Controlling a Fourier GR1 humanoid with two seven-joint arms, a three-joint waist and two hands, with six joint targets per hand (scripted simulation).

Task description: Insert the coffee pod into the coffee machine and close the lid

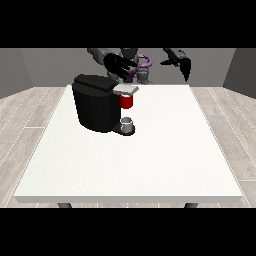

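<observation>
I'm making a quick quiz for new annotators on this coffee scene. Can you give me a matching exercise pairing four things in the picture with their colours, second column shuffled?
Things:
1. coffee machine
2. holder part under the machine's lid
3. cup on the machine's base
4. table

Colours:
A. white
B. red
C. black
D. grey

Pairs: 1-C, 2-B, 3-D, 4-A

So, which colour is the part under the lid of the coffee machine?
Red, below the grey lid of the black coffee machine; front view shows it.
</observation>
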